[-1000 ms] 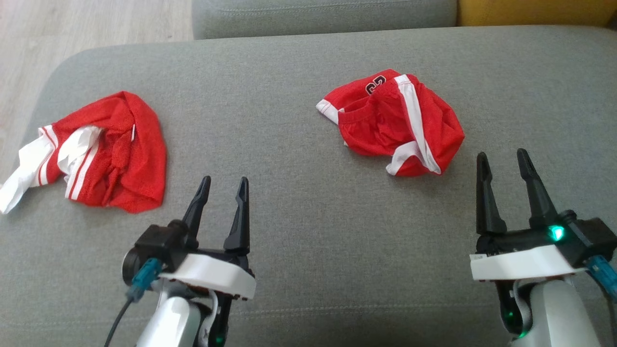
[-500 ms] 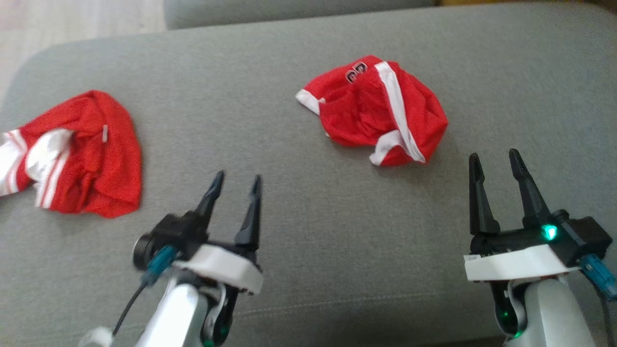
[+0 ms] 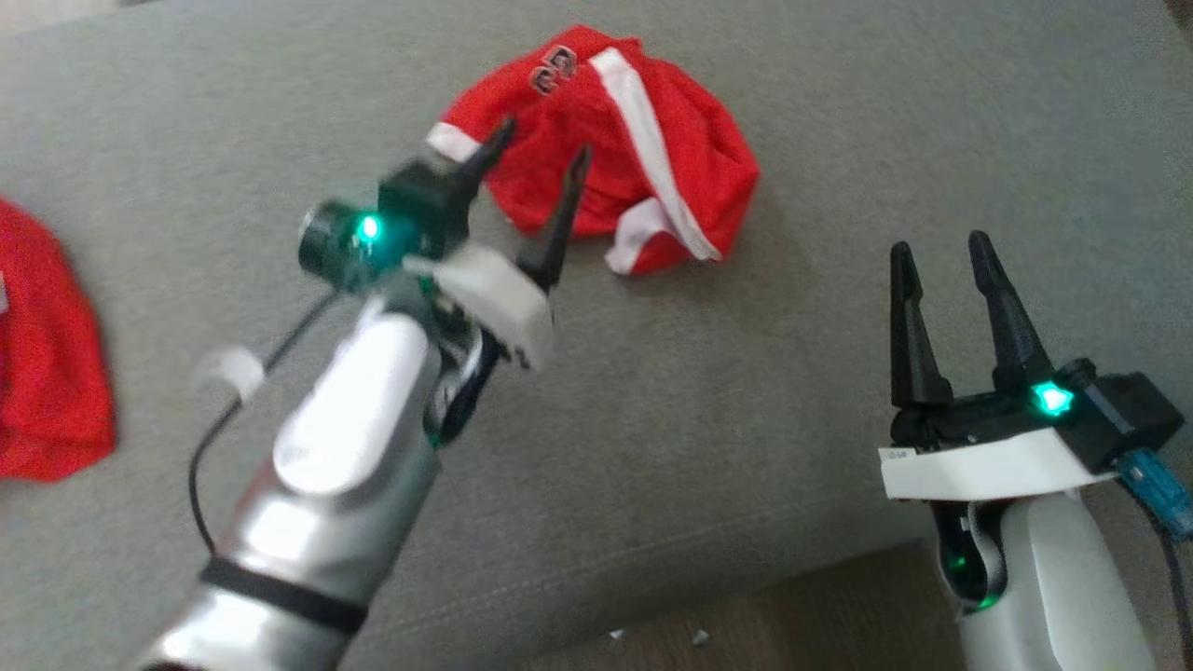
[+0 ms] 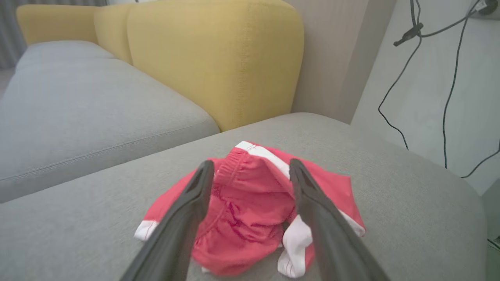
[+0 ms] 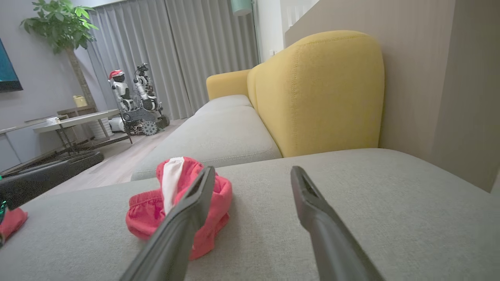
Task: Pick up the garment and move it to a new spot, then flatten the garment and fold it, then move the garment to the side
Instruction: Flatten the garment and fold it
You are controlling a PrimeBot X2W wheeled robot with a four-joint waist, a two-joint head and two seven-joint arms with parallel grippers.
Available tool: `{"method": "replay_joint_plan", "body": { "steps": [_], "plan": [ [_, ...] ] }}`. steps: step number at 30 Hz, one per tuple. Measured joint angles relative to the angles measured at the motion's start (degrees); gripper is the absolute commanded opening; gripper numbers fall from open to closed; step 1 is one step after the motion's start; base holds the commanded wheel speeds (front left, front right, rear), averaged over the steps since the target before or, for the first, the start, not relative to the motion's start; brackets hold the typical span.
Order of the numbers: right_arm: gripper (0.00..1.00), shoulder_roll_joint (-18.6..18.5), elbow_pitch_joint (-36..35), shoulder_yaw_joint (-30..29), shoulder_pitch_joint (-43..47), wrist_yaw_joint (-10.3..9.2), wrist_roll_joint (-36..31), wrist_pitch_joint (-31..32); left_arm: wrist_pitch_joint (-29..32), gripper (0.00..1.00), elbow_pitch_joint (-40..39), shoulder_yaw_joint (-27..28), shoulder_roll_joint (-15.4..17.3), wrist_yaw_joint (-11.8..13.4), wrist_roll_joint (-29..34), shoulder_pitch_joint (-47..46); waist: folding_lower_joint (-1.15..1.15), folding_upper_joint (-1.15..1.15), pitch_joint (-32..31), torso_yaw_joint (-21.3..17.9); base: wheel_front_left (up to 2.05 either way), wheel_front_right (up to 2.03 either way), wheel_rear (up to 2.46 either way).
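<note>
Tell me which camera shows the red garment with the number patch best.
Left wrist view: the garment sits close and sharp, framed by the open left tool. Head view shows the garment blurred, with that tool over its edge. Right wrist view gives a low side glimpse, partly behind the right tool.

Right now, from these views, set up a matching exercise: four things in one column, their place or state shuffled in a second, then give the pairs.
1. left gripper
2. right gripper
3. striped red shorts
4. second red garment

A. cut off at the head view's left edge
B. open, low at the right, apart from both garments
C. crumpled on the grey cushion near the head view's top
D. open, stretched toward the shorts

Pairs: 1-D, 2-B, 3-C, 4-A.
</note>
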Motion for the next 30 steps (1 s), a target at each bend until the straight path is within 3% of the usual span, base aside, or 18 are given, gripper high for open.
{"method": "replay_joint_plan", "body": {
  "steps": [12, 18, 25, 30],
  "plan": [
    [1.0, 0.0, -0.4, 2.3, -0.4, 0.0, 2.7, 0.0, 7.0, 1.0, 14.0, -4.1, -0.3, -0.7, -2.6, -13.4, 0.0, 0.0, 3.4, -6.4, 0.0, 0.0, 0.0],
    [1.0, 0.0, -0.8, 3.0, -1.6, 0.0, 3.3, 0.0, 6.8, 1.0, 20.7, -5.3, -0.4, 2.2, 0.0, -18.3, 0.0, 0.0, 4.6, -8.1, 0.0, 0.0, 0.0],
    [1.0, 0.0, -0.9, 3.7, -1.6, 0.0, 3.8, 0.0, 6.9, 1.0, 27.6, -7.6, -0.4, 2.1, 2.2, -22.3, 0.01, 0.0, 5.5, -9.2, 0.0, 0.0, 0.0],
    [1.0, 0.0, -0.9, 3.7, -1.6, 0.0, 3.8, 0.0, 9.7, 1.0, 31.4, -8.5, -0.4, 0.4, 2.4, -24.1, 0.0, 0.0, 5.6, -9.5, 0.0, 0.0, 0.0]
  ]
}}
